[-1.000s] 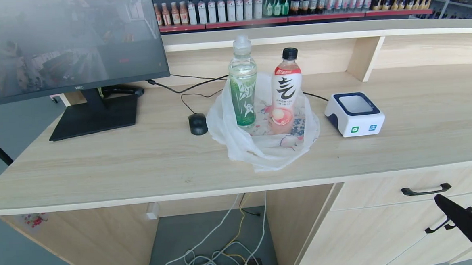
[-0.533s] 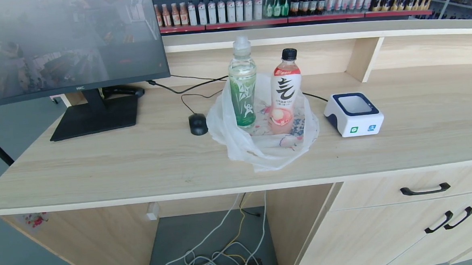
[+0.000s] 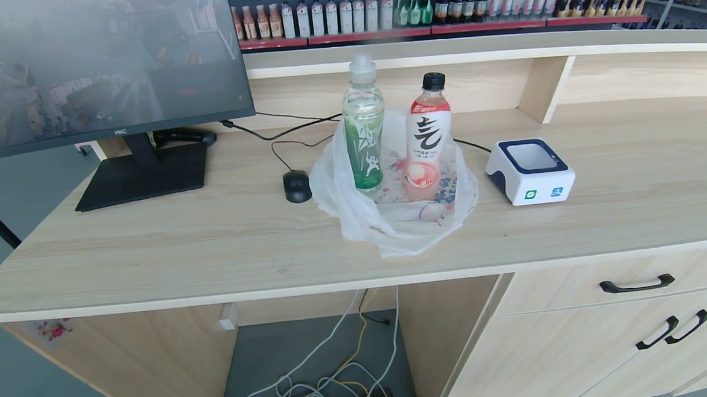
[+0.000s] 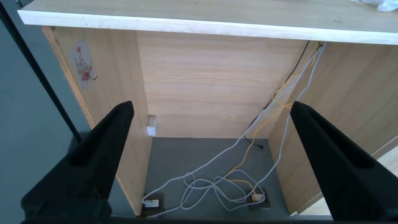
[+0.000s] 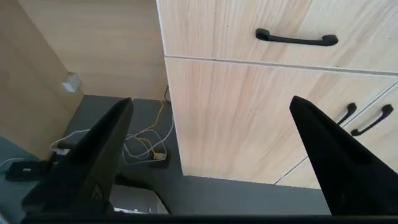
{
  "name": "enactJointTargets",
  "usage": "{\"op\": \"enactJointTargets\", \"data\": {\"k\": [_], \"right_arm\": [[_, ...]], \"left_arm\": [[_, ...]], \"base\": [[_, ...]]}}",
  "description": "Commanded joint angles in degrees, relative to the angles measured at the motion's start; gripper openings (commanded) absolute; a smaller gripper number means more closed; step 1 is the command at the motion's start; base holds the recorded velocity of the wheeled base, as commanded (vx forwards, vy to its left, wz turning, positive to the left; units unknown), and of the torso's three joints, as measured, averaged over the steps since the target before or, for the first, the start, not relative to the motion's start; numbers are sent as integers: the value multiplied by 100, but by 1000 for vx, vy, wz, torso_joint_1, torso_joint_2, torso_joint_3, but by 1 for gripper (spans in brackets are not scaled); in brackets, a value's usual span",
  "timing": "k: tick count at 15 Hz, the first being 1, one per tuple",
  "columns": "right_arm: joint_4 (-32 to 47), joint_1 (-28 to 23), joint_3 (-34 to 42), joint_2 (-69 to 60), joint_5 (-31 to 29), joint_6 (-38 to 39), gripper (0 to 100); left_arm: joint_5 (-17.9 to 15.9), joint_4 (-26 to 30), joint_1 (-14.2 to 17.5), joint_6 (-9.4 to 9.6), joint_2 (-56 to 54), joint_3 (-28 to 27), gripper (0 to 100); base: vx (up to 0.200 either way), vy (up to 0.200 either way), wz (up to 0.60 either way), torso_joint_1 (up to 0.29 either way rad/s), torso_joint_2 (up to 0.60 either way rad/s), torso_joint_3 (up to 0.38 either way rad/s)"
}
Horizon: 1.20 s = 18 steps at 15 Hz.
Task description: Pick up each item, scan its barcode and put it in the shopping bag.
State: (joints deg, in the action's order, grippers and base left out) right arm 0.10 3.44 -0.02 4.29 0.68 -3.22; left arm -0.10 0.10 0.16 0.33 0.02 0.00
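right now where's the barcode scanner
In the head view the white scanner box sits on the counter, on the robot's right side, just right of the shopping bag and apart from it.

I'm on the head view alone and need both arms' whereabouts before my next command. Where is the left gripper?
Observer: The left gripper hangs low before the counter, facing the cables on the floor under it.
Operator: Open or shut?
Observer: Open: its fingers stand wide apart with nothing between them.
Operator: And the other arm?
Observer: The right gripper is open too, facing the drawer fronts.
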Motion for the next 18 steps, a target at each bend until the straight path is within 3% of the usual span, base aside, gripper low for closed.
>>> {"op": "enactJointTargets", "data": {"k": [1,12,18], "right_arm": [[8,-300,-6,-341,2,-3,100],[-1,-326,-6,-429,2,128,100],[-1,-326,2,-429,2,120,100]], "left_arm": [[1,-1,2,2,-2,0,100],[1,-1,2,-15,-2,0,100],[1,-1,2,2,-2,0,100]], "base": [[0,0,0,0,0,0],[0,0,0,0,0,0],[0,-200,0,0,1,4]]}}
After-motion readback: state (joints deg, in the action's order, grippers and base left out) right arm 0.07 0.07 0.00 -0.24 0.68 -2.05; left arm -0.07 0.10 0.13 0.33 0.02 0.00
